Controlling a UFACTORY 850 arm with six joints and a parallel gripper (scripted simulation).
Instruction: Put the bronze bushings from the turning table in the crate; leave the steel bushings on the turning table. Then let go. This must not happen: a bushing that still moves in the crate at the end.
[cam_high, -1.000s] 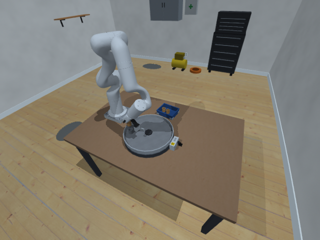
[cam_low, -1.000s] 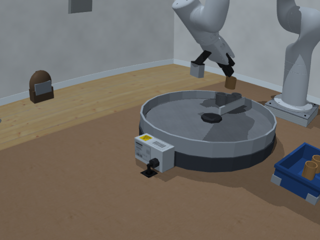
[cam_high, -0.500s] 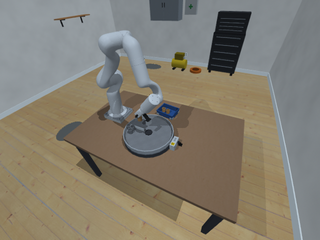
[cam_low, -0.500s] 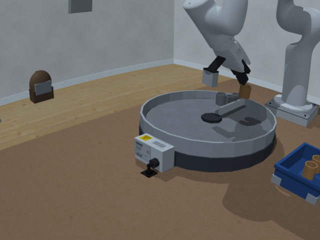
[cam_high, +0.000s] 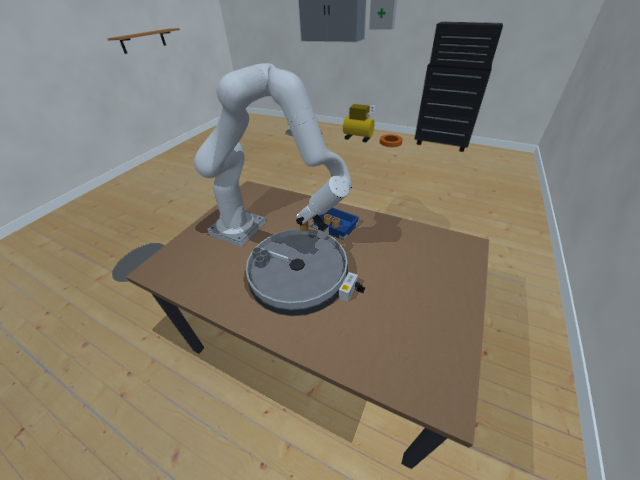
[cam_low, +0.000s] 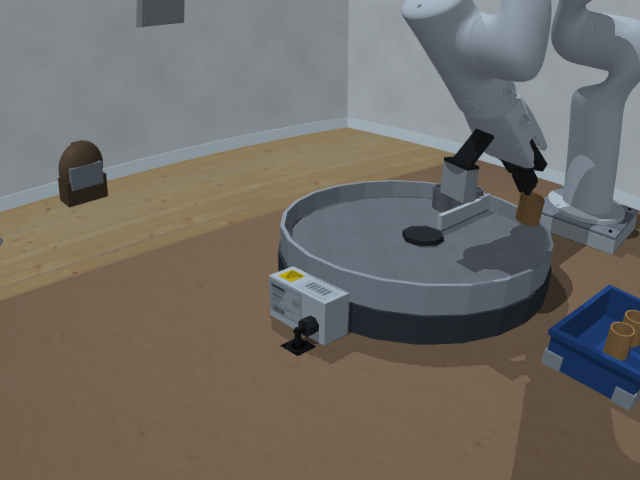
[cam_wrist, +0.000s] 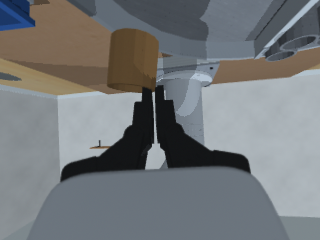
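My gripper (cam_low: 526, 184) is shut on the wall of a bronze bushing (cam_low: 529, 209) and holds it above the far rim of the grey turning table (cam_low: 416, 253), near the arm's base. In the wrist view the bushing (cam_wrist: 132, 60) hangs at the closed fingertips. In the top view the held bushing (cam_high: 303, 225) is just left of the blue crate (cam_high: 341, 221). Two bronze bushings (cam_low: 618, 341) stand in the crate (cam_low: 599, 338). A cluster of steel bushings (cam_high: 260, 256) stands at the left edge of the turning table (cam_high: 295, 268) and also shows in the wrist view (cam_wrist: 287, 47).
A grey control box (cam_low: 307, 304) with a yellow label sits against the turning table's front side. A black hub (cam_low: 422, 236) and a grey bar lie on the disc. The arm's base plate (cam_high: 236, 229) stands behind the turning table.
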